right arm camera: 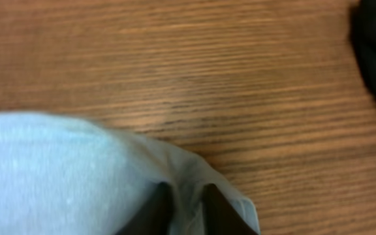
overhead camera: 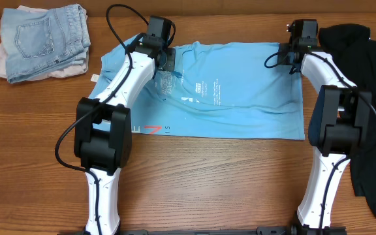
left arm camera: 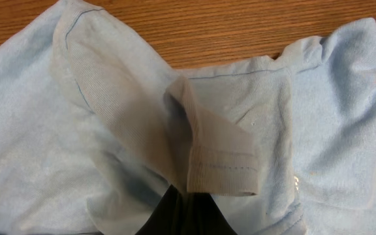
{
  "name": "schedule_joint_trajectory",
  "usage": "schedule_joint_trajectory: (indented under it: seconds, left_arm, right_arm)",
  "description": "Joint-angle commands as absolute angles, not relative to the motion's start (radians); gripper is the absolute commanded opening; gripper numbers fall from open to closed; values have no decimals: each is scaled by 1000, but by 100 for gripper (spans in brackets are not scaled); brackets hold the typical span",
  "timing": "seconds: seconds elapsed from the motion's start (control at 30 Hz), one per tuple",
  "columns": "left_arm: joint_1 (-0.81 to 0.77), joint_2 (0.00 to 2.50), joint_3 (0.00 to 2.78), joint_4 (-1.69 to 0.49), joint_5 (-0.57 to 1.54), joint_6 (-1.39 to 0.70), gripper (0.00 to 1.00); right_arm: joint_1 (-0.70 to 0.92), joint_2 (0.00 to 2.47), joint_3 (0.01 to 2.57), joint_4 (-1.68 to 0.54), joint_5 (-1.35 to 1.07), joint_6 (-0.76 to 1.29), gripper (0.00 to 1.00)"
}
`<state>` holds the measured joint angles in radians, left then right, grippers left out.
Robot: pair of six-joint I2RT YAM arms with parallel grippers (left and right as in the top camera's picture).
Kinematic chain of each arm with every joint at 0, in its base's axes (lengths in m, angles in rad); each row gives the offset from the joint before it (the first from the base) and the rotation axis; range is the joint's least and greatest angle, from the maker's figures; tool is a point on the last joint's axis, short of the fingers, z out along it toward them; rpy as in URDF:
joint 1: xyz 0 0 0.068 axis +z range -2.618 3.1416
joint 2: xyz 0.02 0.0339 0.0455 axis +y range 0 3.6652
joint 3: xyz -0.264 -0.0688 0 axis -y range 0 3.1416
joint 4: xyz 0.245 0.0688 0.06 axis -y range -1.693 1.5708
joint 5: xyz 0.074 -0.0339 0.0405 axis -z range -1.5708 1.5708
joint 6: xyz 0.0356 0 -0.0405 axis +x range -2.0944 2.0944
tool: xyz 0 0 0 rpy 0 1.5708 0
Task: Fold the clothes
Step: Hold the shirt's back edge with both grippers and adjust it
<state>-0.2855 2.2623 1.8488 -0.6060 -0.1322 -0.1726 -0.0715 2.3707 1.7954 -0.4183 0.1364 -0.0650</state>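
At the far side of the table [overhead camera: 240, 189], the left jaws clamp the sky-blue T-shirt [overhead camera: 247, 98] and the right jaws are closing on it.

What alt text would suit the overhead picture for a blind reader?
Two robot arms handle a light blue T-shirt spread on a wooden table: the left gripper at its upper left, the right gripper at its upper right corner. Folded jeans lie top left, a black shirt at right.

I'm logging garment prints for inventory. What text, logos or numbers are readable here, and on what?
On the blue T-shirt, white lettering: too small to read.
Red-orange mark on the same shirt: resembles "7"; small characters beside it unreadable.
No other text visible.
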Motion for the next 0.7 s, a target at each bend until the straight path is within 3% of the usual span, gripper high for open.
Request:
schedule_joint_trajectory:
  seconds: [0.0, 0.17, 0.27, 0.53, 0.67]
  left_arm:
    - [-277, 2242, 1867, -604, -138, -165, 8]
    - [-277, 2242, 1867, -598, -138, -165, 9]
    - [-277, 2242, 1868, -590, -142, -163, 4]
    - [-273, 2141, 1887, -622, -141, -164, 4]
    - [-268, 2075, 1887, -644, -141, -166, 4]
  right_arm:
    - [-73, 2383, 1819, -411, 143, -60, 8]
    - [-73, 2383, 1819, -411, 160, -52, 4]
    - [-74, 2383, 1835, -435, 161, -48, 4]
    - [-86, 2381, 2014, -646, 152, 54, 4]
    - [-96, 2381, 2117, -781, 38, 89, 4]
